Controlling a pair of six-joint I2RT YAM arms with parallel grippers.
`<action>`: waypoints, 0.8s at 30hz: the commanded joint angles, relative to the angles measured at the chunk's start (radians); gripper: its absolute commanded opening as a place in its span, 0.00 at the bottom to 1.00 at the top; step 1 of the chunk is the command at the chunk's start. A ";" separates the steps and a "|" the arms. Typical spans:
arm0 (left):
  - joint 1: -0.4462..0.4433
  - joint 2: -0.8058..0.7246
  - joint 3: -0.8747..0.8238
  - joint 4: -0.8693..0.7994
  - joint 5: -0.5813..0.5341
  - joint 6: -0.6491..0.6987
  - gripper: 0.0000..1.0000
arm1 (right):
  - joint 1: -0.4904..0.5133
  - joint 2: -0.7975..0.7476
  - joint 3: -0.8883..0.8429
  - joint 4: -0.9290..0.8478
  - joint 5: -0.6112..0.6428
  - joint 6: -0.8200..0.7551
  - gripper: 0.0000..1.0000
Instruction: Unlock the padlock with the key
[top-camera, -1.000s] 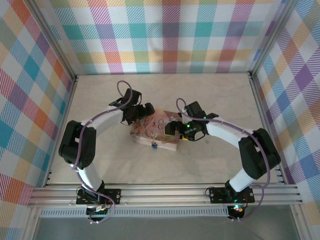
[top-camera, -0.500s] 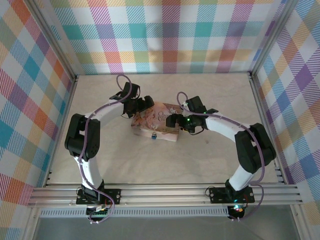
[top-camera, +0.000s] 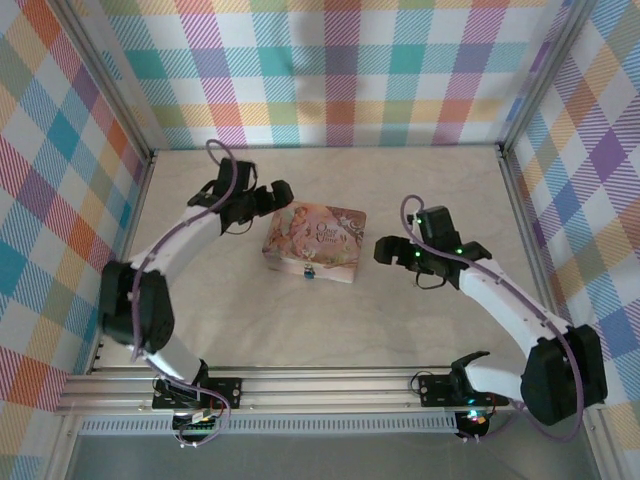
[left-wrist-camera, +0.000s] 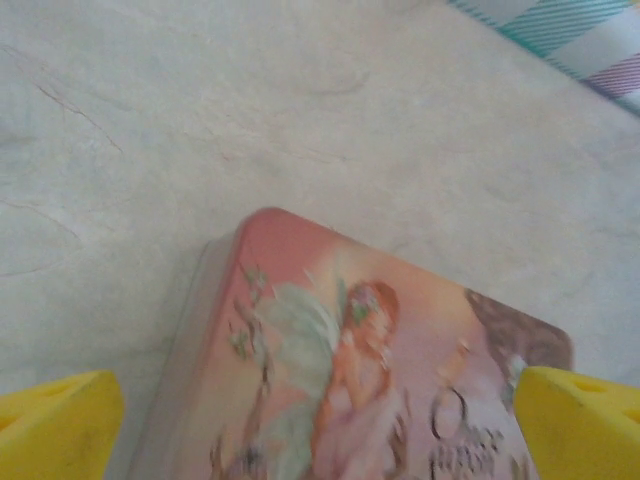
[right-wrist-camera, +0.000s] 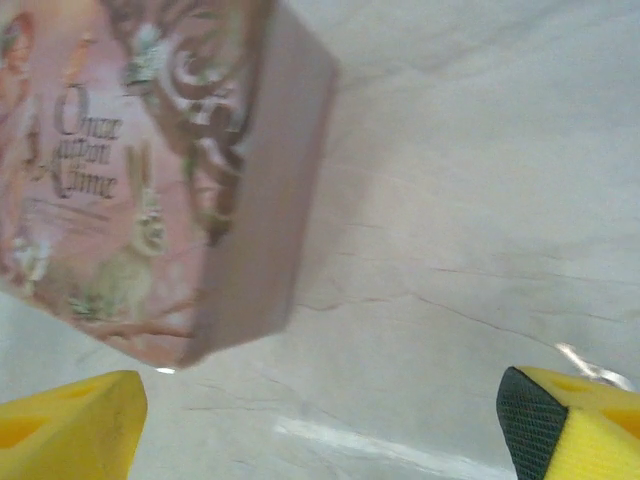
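Padlock (top-camera: 309, 271), small and blue, is noted against the near wall of the pink tin (top-camera: 318, 232), mid-bench (top-camera: 430, 190). Right tool (top-camera: 381, 250) is held released just right of the tin, with nothing between its pads. A silvery glint (right-wrist-camera: 588, 358) by one pad is too blurred to be named. Left tool (top-camera: 279, 194), likewise released and empty, is held by the tin's far left corner. Judged: the key should be gripped by its bow, blade left free, and the tin steadied before insertion.

Left gripper (top-camera: 276, 194), right gripper (top-camera: 384, 249) (both agape)
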 joint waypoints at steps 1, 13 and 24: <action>-0.010 -0.136 -0.112 0.006 -0.018 0.000 1.00 | -0.068 -0.023 -0.042 -0.046 0.055 -0.011 0.85; -0.055 -0.434 -0.373 -0.023 -0.013 -0.126 1.00 | -0.123 0.164 -0.065 -0.026 0.088 -0.049 0.64; -0.064 -0.412 -0.365 -0.028 -0.020 -0.136 1.00 | -0.141 0.283 -0.051 -0.022 0.058 -0.036 0.49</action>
